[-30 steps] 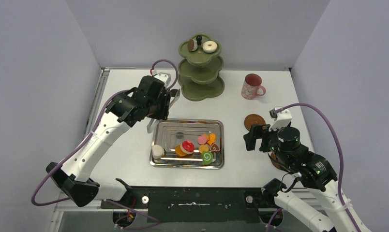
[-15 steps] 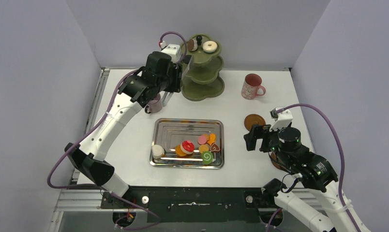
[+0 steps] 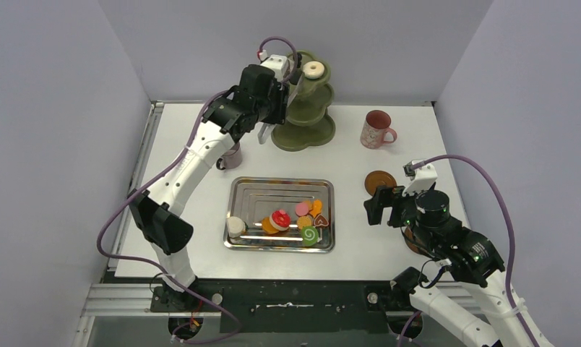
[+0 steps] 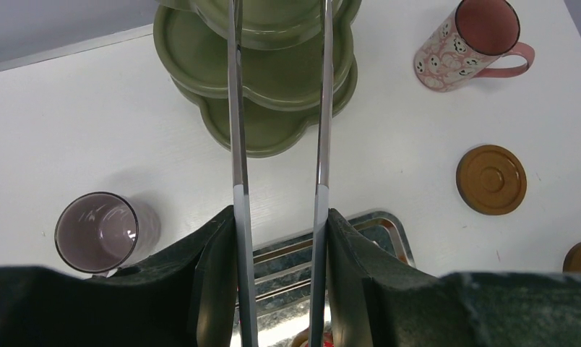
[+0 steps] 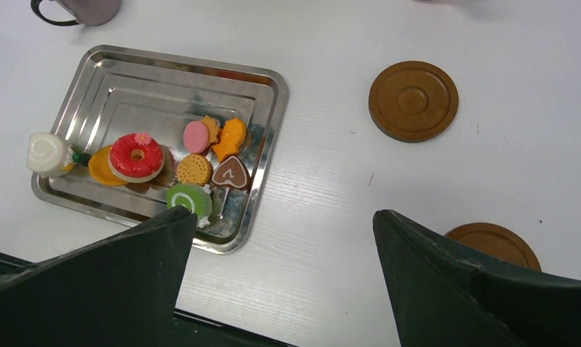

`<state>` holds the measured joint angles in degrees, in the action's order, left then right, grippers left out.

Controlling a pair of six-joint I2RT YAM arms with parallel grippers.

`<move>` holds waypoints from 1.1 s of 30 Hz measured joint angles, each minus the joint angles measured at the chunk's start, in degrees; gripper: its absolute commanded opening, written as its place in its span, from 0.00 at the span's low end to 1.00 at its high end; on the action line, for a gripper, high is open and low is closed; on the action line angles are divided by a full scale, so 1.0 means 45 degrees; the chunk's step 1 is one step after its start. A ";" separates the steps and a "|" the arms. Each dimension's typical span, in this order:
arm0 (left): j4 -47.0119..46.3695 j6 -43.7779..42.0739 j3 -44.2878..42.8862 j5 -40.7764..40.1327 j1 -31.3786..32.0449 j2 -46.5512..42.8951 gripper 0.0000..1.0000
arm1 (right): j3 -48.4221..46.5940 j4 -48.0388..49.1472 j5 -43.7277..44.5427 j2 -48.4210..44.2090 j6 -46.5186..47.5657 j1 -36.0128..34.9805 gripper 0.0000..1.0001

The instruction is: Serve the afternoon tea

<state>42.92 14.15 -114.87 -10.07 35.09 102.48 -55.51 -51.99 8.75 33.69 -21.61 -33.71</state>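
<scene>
Pale walls [image 3: 56, 108] close in a white table [image 5: 331, 43] on three sides. At the back is the green stand [image 4: 273, 137], with a white donut [image 3: 314, 69] on its top tier. The left gripper [image 4: 280, 224] is pressed onto the tongs [image 4: 238, 144], whose two blades run out between its fingers and over the stand. The tips are out of sight, so I can't tell whether they carry anything. The right gripper [image 5: 284, 217] hangs spread and empty above the table, near the tray [image 5: 92, 79].

Most of the sweets [image 5: 194, 168] lie bunched in the tray, among them a red donut [image 5: 136, 157] and a green roll [image 5: 188, 199]. The mauve mug [image 4: 98, 231] stands left of the stand and the pink mug [image 4: 467, 45] right of it. The two coasters [image 5: 413, 100] lie bare on the right side of the table.

The sweets look small, light and smooth, probably hard plastic, and I'd expect steel blades to slip on them. I would pinch each one across its flat faces or widest part, gently, so it doesn't squirt out. Because they touch, I'd start with an outer one. The mugs look heavier and breakable, so the rim wall or handle seems the safest hold. The coasters are thin and flat, so take them by the edge.
</scene>
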 measured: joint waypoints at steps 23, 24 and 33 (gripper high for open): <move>0.0758 -0.0753 -0.2127 -0.0374 -0.0049 0.1661 0.46 | -0.0087 0.0214 0.0005 0.0024 -0.0005 0.0000 1.00; 0.0792 -0.0763 -0.2132 -0.0374 -0.0068 0.1661 0.46 | -0.0087 0.0214 0.0005 0.0024 0.0000 0.0000 1.00; 0.1384 -0.0869 -0.2370 -0.0364 -0.0083 0.1661 0.46 | -0.0087 0.0214 0.0005 0.0049 0.0005 0.0000 1.00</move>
<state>49.15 10.24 -125.54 -11.70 34.72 109.95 -55.90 -51.03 8.78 33.91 -21.58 -33.71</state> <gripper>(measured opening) 0.466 0.999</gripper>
